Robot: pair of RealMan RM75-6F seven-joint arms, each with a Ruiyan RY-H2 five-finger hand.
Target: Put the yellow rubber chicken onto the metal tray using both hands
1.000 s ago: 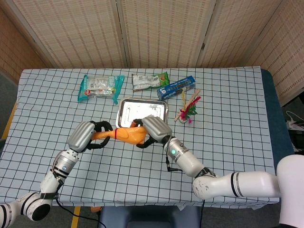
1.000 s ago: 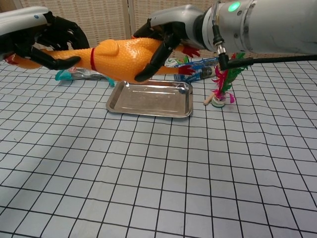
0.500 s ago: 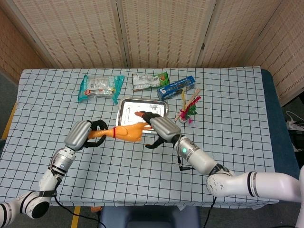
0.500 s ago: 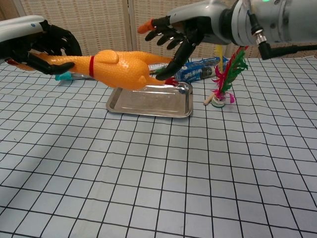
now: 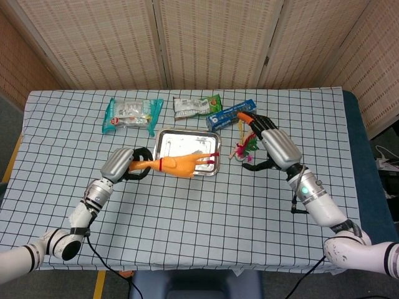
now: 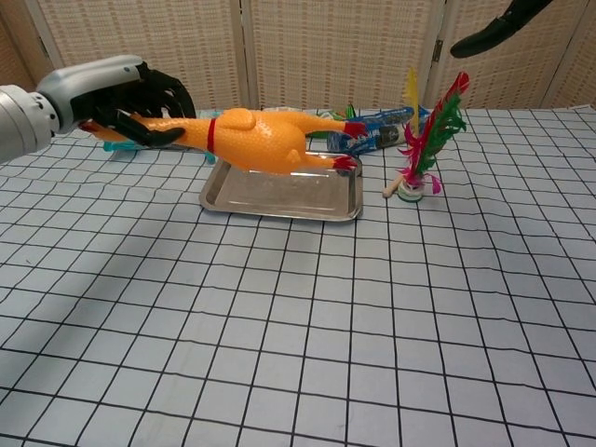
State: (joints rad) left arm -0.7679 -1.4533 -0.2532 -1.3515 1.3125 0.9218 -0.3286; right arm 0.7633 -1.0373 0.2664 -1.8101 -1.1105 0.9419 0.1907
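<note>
The yellow rubber chicken (image 5: 181,164) (image 6: 261,140) hangs level just above the metal tray (image 5: 167,142) (image 6: 237,197), its red feet over the tray's right rim. My left hand (image 5: 121,163) (image 6: 107,93) grips its head and neck at the tray's left side. My right hand (image 5: 271,145) is away from the chicken, to the right of the tray, with fingers spread and nothing in them. In the chest view only its dark fingertips (image 6: 494,28) show at the top edge.
A feather shuttlecock toy (image 5: 245,147) (image 6: 424,140) stands right of the tray, below my right hand. Behind the tray lie a blue box (image 5: 232,114) (image 6: 377,130) and two snack packets (image 5: 132,115) (image 5: 196,106). A checked cloth (image 5: 187,212) covers the table.
My right hand let go of the chicken's body and drew away to the right. My left hand carried the chicken to the right, over the tray, and lower.
</note>
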